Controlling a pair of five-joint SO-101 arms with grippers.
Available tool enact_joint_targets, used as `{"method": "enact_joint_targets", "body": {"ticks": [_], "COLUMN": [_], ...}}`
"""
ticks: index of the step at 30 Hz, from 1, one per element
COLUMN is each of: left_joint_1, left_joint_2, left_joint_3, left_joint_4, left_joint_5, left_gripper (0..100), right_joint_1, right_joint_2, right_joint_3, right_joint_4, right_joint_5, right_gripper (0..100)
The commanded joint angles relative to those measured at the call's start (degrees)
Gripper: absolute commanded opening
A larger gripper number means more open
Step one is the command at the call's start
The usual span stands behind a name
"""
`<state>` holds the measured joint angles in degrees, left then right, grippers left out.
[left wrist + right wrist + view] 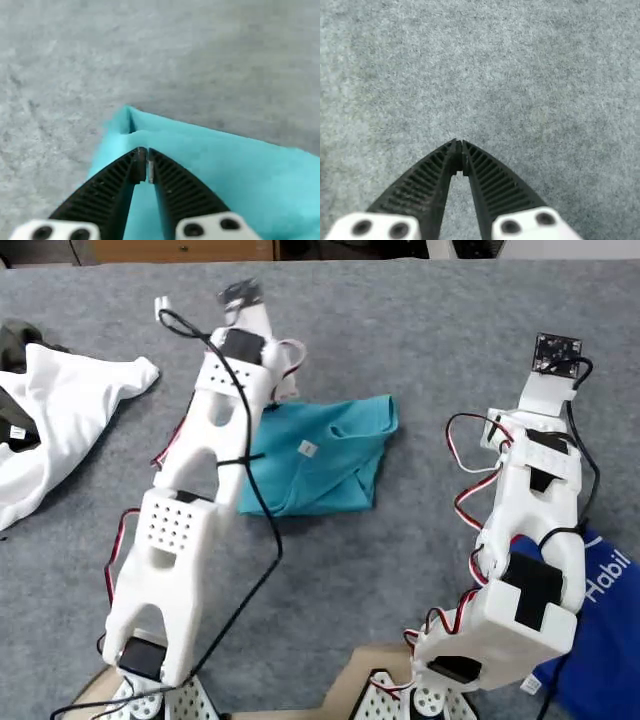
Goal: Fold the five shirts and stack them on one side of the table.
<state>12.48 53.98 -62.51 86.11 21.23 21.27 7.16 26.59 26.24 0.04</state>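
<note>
A teal shirt point(322, 455), partly folded with a small white tag showing, lies mid-table. My left arm point(228, 380) stretches over its left edge. In the left wrist view my left gripper point(143, 150) is shut, its tips just above a folded corner of the teal shirt point(220, 165); I cannot tell whether any cloth is pinched. My right arm point(535, 490) stands at the right, and my right gripper point(458, 143) is shut over bare grey table with nothing in it. A white shirt point(55, 425) lies crumpled at the far left.
A dark garment point(18, 340) lies beside the white shirt at the left edge. A blue shirt point(600, 640) with white lettering rests at the front right beside my right arm's base. Grey felt point(420, 330) covers the table, with open room at the back.
</note>
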Motion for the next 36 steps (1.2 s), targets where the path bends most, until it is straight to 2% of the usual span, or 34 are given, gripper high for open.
{"method": "enact_joint_targets", "body": {"ticks": [1,14,19,23,27,32,36], "left_joint_1": [-1.32,-12.04,-9.49,-6.24,-3.52,-5.27,-8.88], "left_joint_2": [1.01,6.37,6.37,6.37,6.37,2.42,-6.02], "left_joint_3": [0.35,0.0,-0.88,-7.03,-19.25,-24.18,-15.82], "left_joint_4": [0.44,0.44,1.85,7.47,14.68,15.03,15.03], "left_joint_5": [0.62,0.35,0.35,0.35,0.35,-1.85,-5.36], "left_gripper": [2,2,2,2,2,2,2], "right_joint_1": [0.66,0.48,0.4,-0.4,-3.56,-12.88,-20.09], "right_joint_2": [-0.31,-0.31,-0.31,-0.57,-0.75,0.04,2.68], "right_joint_3": [-2.51,-2.42,-2.42,-2.33,-3.56,-17.19,-33.8], "right_joint_4": [-1.32,-1.32,-1.05,0.26,3.25,24.0,40.7], "right_joint_5": [-0.35,-0.26,-0.26,-0.09,6.33,17.93,21.8], "right_gripper": [0.5,0.5,0.5,0.5,0.5,0.5,0.5]}}
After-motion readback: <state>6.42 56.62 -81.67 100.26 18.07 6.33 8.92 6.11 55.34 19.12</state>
